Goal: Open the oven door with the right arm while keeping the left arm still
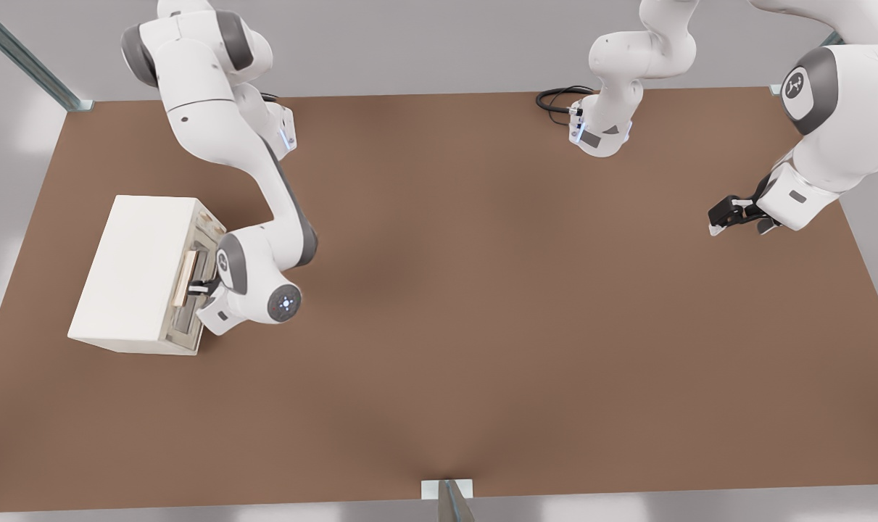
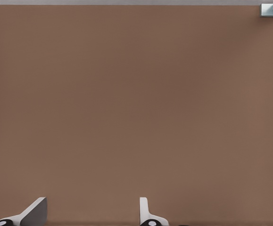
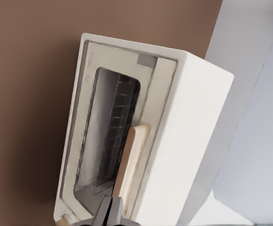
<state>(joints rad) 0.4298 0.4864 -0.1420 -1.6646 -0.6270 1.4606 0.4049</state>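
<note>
My black two-finger gripper [image 1: 205, 286] is closed beside the tan bar handle [image 1: 186, 278]; the cream-white oven door [image 3: 109, 136] just ahead looks unopened.

Oven [image 1: 138, 272] at the front view's left on table [image 1: 482, 326], gripper [image 1: 205, 287] at its door handle [image 1: 188, 278]

Right arm [image 1: 214, 123] bent down, claw [image 1: 205, 286] low.

The whole tabletop [image 1: 482, 326] is viewed from high overhead; the oven [image 1: 138, 272], at left there, is seen close by the right wrist camera.
</note>
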